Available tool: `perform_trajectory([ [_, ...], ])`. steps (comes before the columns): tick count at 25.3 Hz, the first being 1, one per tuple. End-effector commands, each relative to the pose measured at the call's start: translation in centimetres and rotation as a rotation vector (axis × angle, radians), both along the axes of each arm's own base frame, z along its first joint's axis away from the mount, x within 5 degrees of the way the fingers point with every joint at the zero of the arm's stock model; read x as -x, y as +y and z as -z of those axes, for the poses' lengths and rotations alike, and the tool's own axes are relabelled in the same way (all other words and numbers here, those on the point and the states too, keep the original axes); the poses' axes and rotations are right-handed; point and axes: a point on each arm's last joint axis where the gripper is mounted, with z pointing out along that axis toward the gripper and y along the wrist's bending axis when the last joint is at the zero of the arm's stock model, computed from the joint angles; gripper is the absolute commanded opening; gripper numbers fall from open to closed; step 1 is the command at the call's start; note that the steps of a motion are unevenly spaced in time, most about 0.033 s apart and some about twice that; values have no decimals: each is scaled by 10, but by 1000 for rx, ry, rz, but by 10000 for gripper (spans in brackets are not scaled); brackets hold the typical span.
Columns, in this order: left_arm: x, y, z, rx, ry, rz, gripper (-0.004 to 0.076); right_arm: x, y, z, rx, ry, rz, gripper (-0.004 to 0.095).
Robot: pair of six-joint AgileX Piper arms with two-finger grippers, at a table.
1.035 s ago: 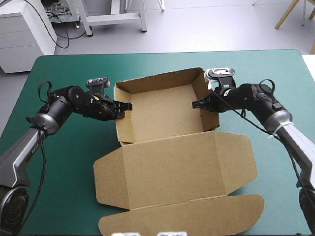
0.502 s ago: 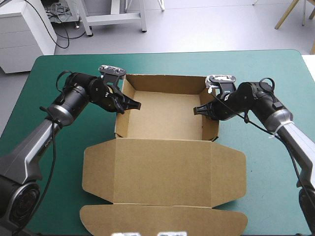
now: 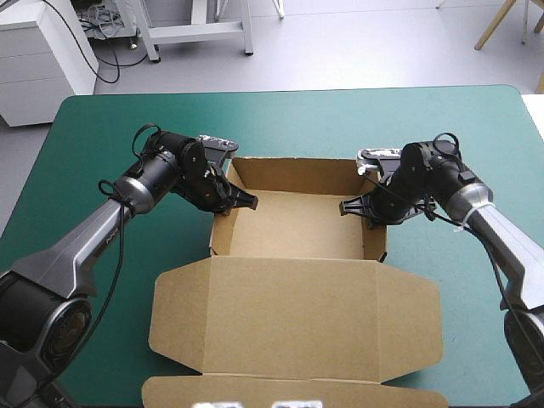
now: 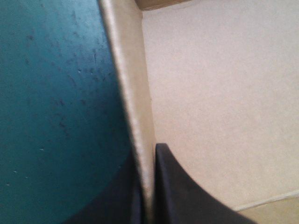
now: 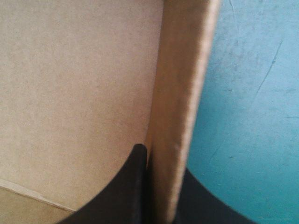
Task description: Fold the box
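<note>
Open brown cardboard box (image 3: 297, 225): left gripper (image 3: 246, 202) and right gripper (image 3: 350, 206) each clamp a side wall (image 4: 133, 93) between nearly-closed black fingers (image 4: 177, 196) (lid (image 3: 297, 314) flat); move both together, evenly.

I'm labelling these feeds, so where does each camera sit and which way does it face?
High view: above and behind the robot, looking forward and down at the table and box; left gripper on the left wall, right gripper on the right wall.
Left wrist view: above the left wrist, looking along its gripper; its fingers pinch the left wall.
Right wrist view: above the right wrist, looking along its gripper; its fingers pinch the right wall.
Shared: all three show box and table.
</note>
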Motion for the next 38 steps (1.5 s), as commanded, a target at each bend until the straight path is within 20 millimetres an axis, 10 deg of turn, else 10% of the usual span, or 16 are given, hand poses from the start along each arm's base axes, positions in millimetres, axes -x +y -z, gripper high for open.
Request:
perform_trajectory([
  [1,-1,0,-32,40,-156,31,-10,6,7,-23,-60,-64,-58,1],
  [7,0,0,-30,16,-157,83,15,1,7,-24,-54,-117,-57,65],
  [10,0,0,-29,14,-151,82,200,-2,5,-24,-60,-128,31,482],
  [17,-3,-1,-32,35,-190,78,582,-5,5,-28,-62,-162,30,567],
  [30,4,7,-112,73,-405,98,460,-9,0,-93,-3,-285,1,565],
  [38,34,31,-165,-32,-503,134,172,-6,-6,-89,66,-230,2,553],
])
